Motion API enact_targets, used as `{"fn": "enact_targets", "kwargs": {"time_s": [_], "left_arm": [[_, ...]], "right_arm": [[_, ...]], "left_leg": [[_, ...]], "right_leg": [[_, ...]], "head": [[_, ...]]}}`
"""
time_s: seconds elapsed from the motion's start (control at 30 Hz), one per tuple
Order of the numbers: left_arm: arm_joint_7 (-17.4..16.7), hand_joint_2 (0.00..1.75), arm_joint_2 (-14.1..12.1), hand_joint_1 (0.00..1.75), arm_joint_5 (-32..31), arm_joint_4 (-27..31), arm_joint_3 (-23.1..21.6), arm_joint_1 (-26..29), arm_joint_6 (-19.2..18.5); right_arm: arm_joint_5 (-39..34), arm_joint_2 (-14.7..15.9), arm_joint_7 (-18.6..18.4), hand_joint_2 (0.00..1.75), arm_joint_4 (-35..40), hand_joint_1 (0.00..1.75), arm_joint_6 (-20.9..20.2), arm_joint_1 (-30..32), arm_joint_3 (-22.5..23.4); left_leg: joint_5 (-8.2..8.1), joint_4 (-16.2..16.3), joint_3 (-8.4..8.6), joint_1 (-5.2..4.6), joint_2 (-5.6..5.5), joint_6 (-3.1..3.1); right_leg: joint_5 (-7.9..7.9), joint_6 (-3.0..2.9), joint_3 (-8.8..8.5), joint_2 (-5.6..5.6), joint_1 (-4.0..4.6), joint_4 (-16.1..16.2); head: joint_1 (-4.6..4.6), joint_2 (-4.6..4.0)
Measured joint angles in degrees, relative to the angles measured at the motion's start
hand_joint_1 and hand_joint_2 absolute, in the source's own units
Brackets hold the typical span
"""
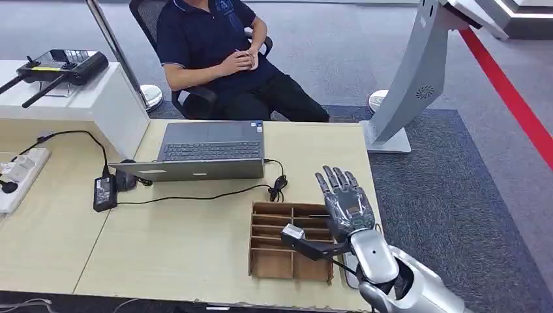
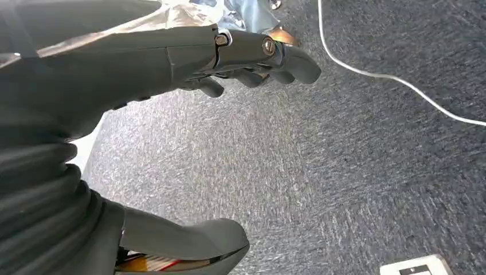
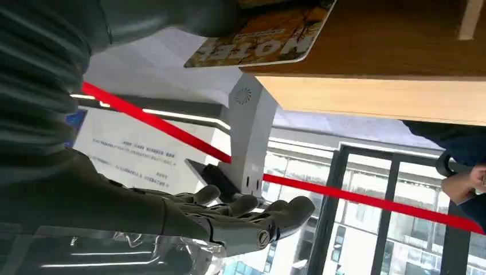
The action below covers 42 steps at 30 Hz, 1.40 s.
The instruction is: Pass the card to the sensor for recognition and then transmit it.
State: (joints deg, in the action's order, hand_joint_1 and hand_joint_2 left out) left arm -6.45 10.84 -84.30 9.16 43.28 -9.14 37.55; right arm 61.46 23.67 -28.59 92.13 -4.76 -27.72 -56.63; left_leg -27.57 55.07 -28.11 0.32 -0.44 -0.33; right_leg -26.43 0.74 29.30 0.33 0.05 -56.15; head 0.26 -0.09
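Observation:
My right hand [image 1: 344, 199] is raised above the right side of a brown cardboard divider box [image 1: 252, 251] at the table's front right, fingers stretched out and apart. In the right wrist view a printed card marked HOTEL [image 3: 261, 37] lies against a brown surface. The thick thumb [image 3: 166, 17] covers one end of the card, while the fingers [image 3: 240, 220] stay far from it. I cannot tell whether the thumb touches the card. My left hand [image 2: 240, 57] hangs over dark carpet with its fingers loosely bent and nothing in it.
A person sits behind the table [image 1: 182, 241], hands [image 1: 238, 62] folded. An open laptop [image 1: 209, 151], its power brick [image 1: 104, 191] and cable lie on the table. A grey kiosk stand [image 1: 417, 78] rises on the right. A white flat object [image 1: 350, 266] sits under my right wrist.

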Motion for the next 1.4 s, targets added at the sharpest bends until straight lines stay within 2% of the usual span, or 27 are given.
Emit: {"fn": "enact_targets", "kwargs": {"time_s": [0.13, 0.3, 0.33, 0.4, 0.47, 0.73, 0.93, 1.4], "left_arm": [[0.99, 1.75, 0.0, 0.0, 1.4, 0.0, 0.07, 0.08, -0.79], [5.55, 1.75, -0.37, 0.0, 6.87, -0.02, 1.4, 1.33, -8.44], [4.73, 1.75, -0.44, 0.0, 5.76, -0.02, 1.75, 1.49, -7.48], [1.88, 1.75, -0.42, 0.0, 1.97, 0.0, 1.7, 1.3, -2.85], [0.42, 1.75, -0.46, 0.0, 0.28, 0.0, 1.7, 0.63, -0.53], [0.15, 1.75, -0.26, 0.0, -0.02, 0.0, 1.7, 0.08, -0.02], [0.24, 1.75, -0.26, 0.0, 0.09, 0.0, 1.7, 0.08, 0.13], [0.24, 1.75, -0.28, 0.0, 0.26, 0.0, 1.7, 0.09, 0.31]], "right_arm": [[0.0, 0.44, -0.59, 1.75, 0.22, 0.28, -0.33, -0.01, -0.02], [0.35, 2.52, -2.56, 1.75, 1.79, 0.26, -0.77, 1.54, 0.61], [0.46, 2.95, -2.32, 1.75, 2.14, 0.26, -0.98, 1.94, 0.66], [0.61, 3.32, -0.9, 1.75, 2.6, 0.26, -1.49, 2.05, 0.63], [0.85, 3.06, -0.42, 1.75, 2.82, 0.26, -2.21, 1.78, 0.57], [0.87, 2.49, -0.13, 1.75, 2.84, 0.24, -2.6, 1.16, 0.48], [0.85, 2.51, -0.13, 1.75, 2.84, 0.16, -2.6, 1.04, 0.44], [0.5, 2.51, -0.15, 1.75, 2.82, 0.21, -2.58, 0.3, -0.15]], "left_leg": [[0.0, 0.0, 0.0, 0.0, 0.0, 0.0], [0.0, 0.0, 0.0, 0.0, 0.0, 0.0], [0.0, 0.0, -0.01, 0.0, 0.0, 0.0], [0.0, 0.0, -0.03, 0.0, 0.0, 0.0], [0.0, 0.0, -0.01, -0.01, 0.01, 0.0], [0.02, 0.0, 0.01, 0.02, 0.0, -0.03], [0.02, 0.0, -0.01, 0.01, 0.0, -0.03], [0.02, 0.0, 0.0, 0.01, 0.0, -0.03]], "right_leg": [[0.0, 0.0, 0.0, 0.0, 0.0, 0.0], [0.0, 0.0, 0.01, 0.0, 0.0, 0.01], [0.0, 0.0, 0.01, 0.0, 0.0, 0.01], [0.0, 0.0, 0.03, 0.0, -0.01, 0.01], [0.0, 0.0, 0.01, 0.0, -0.01, 0.01], [0.01, -0.01, -0.01, 0.0, 0.02, -0.03], [0.0, 0.0, 0.0, 0.0, 0.01, -0.02], [0.0, 0.0, 0.0, 0.0, 0.01, -0.02]], "head": [[0.0, 0.0], [0.0, 0.0], [0.02, 0.0], [0.02, 0.0], [0.0, 0.0], [0.0, 0.0], [0.0, 0.0], [0.0, 0.0]]}}
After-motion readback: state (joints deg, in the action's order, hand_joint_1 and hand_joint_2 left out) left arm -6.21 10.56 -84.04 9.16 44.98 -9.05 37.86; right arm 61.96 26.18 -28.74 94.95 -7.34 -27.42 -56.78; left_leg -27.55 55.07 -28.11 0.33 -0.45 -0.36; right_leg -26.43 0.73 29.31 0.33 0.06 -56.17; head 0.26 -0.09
